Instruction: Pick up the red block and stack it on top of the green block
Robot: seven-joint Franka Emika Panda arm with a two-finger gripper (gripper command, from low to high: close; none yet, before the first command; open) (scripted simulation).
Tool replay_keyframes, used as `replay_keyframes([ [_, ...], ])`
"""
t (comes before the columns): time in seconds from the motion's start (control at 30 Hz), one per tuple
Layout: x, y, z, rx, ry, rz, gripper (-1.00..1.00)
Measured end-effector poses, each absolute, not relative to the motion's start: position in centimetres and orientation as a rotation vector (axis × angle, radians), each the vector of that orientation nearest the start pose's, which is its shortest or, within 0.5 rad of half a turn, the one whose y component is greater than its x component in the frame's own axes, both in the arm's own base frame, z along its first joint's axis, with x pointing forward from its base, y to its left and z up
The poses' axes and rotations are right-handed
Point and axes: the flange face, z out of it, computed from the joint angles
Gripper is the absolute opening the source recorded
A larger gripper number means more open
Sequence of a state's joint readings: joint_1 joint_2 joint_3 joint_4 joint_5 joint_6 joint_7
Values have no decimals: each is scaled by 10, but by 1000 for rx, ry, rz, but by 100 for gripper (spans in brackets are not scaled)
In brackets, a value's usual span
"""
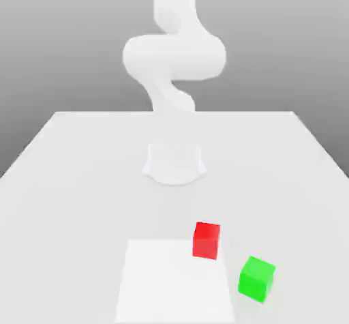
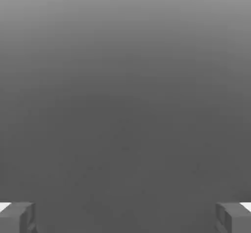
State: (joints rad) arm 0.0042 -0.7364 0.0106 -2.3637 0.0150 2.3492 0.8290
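Red block (image 1: 206,240): resting on the surface (image 1: 75,179).
Green block (image 1: 256,278): at the red block's 4 o'clock, apart.
Fingers (image 2: 17,217): spread wide, holding nothing.

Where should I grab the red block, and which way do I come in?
Take the red block from straight above, closing on two opposite vertical faces near mid-height. It sits flat on the table as a small cube, with its top exposed. The green block stands apart toward the exterior view's right, so it probably won't crowd the end effector, whose fingers sit wide apart.
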Motion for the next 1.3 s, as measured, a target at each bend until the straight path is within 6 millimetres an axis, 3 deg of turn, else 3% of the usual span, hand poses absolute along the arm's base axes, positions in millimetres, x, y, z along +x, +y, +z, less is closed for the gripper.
replay_keyframes([
  [0.13, 408, 22, 562, -2529, 1161, -724, 0],
  [0.3, 417, 42, 437, -2603, 1274, -482, 0],
  [0.43, 395, 55, 336, -2665, 1375, -281, 0],
  [0.57, 350, 64, 233, -2730, 1488, -70, 0],
  [0.63, 338, 65, 197, -2743, 1518, -19, 0],
  [0.8, 332, 66, 149, -2747, 1523, 0, 0],
  [0.83, 332, 66, 144, -2747, 1523, 0, -100],
  [1.07, 332, 66, 145, -2747, 1522, -1, -100],
  [1.3, 332, 67, 199, -2751, 1519, -3, -100],
])
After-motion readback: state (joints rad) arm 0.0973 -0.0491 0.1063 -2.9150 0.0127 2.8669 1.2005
